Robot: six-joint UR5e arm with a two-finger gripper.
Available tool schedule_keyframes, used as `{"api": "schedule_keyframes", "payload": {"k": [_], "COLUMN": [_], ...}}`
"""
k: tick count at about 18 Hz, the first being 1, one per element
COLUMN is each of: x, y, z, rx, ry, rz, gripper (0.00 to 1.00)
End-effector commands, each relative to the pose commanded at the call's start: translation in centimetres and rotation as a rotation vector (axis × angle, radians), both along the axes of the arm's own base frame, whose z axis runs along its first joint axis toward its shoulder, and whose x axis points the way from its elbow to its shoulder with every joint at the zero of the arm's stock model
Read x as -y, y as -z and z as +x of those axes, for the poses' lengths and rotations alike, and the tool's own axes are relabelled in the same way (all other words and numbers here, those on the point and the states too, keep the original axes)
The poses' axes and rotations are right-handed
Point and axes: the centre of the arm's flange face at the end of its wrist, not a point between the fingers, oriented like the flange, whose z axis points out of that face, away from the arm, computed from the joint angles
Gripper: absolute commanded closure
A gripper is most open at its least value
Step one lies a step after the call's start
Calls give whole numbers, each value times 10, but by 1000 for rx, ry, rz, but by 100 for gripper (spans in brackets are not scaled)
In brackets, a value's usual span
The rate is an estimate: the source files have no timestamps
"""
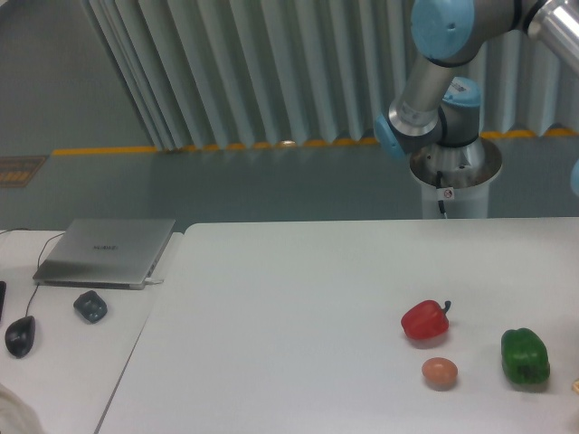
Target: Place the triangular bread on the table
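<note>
The triangular bread does not show clearly; only a tiny orange sliver (575,386) peeks in at the right edge, too small to identify. The white table (289,307) fills the lower part of the view. Only the arm's upper joints (434,108) and its base show at the top right. The arm runs out of frame at the upper right and the gripper is out of view.
A red pepper (425,321), a small round peach-brown ball (440,372) and a green pepper (526,356) lie on the table's right side. On the adjoining desk at left are a closed laptop (109,250), a dark small object (90,306) and a mouse (20,335).
</note>
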Motion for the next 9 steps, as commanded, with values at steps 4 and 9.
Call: {"api": "schedule_keyframes", "payload": {"k": [4, 9], "x": [0, 2], "y": [-23, -49], "z": [16, 42], "rx": [57, 186], "ry": [10, 20], "rz": [55, 105], "gripper": [77, 77]}}
